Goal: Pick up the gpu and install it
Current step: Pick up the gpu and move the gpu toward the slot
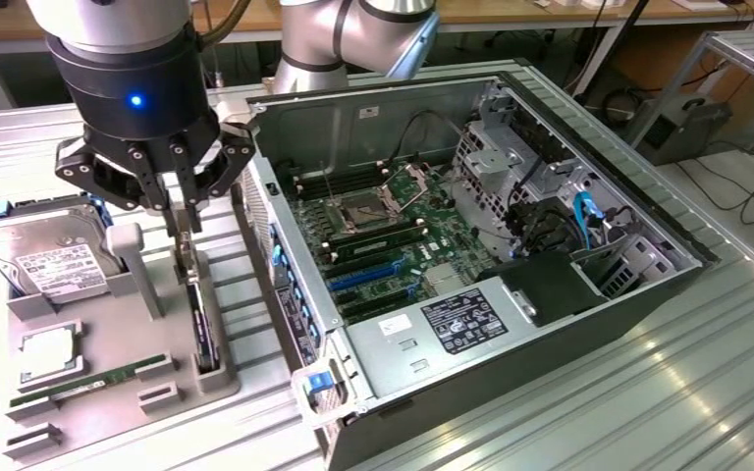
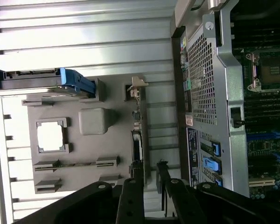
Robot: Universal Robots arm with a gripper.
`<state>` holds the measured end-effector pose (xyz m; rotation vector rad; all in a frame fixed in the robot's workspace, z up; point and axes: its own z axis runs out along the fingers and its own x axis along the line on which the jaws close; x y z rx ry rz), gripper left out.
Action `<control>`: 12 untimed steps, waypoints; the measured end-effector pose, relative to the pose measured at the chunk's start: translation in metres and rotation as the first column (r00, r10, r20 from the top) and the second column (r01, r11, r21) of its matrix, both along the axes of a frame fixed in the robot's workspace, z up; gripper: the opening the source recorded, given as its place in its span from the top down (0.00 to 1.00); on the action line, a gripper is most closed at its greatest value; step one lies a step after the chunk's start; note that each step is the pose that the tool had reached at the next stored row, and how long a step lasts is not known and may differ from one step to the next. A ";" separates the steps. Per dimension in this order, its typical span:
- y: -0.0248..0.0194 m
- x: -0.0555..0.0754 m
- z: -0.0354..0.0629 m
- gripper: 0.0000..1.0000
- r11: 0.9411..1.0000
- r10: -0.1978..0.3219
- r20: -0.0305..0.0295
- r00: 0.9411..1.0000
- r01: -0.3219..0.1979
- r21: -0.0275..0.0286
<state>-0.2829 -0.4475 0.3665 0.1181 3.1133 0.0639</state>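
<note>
A: Starting at the exterior view's left, what sits on the moulded grey plastic holder tray (image 1: 109, 329)?

B: A silvery hard drive with a white label (image 1: 43, 260) stands in 1 cradle. A narrow green memory stick (image 1: 89, 381) lies in a groove nearer the camera. Each part has its own recess, probably so it sits at a known spot.

A: And the gpu?

B: The thin dark circuit card, the gpu (image 1: 201, 319), stands on its long edge in a slot along the tray's right side, just beside the case. On edge, both flat faces are free for a pinch.

A: The black 2-finger gripper (image 1: 184, 228)?

B: It hangs directly above the card's far end, pointing down. In the wrist view its fingers (image 2: 132, 186) are parted by a narrow gap and hold nothing.

A: Further right?

B: The open dark metal computer case (image 1: 350, 118) lies on its side with the green motherboard (image 1: 397, 231) facing up. The blue expansion slots (image 1: 357, 280) are vacant, so nothing is installed yet.
</note>
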 end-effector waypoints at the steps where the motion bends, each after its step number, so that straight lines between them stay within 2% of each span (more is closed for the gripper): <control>1: 0.0000 0.000 0.0000 0.70 1.000 0.000 0.000 1.000 0.000 0.000; 2: 0.0000 0.000 0.0000 0.64 1.000 0.000 0.000 1.000 0.000 0.000; 4: 0.0000 0.000 -0.0004 0.64 1.000 0.000 0.000 1.000 0.000 0.000; 5: 0.0000 0.000 -0.0030 0.58 1.000 0.000 0.000 1.000 0.000 -0.001; 12: -0.0002 -0.001 -0.0195 0.58 1.000 0.000 0.000 1.000 0.000 -0.001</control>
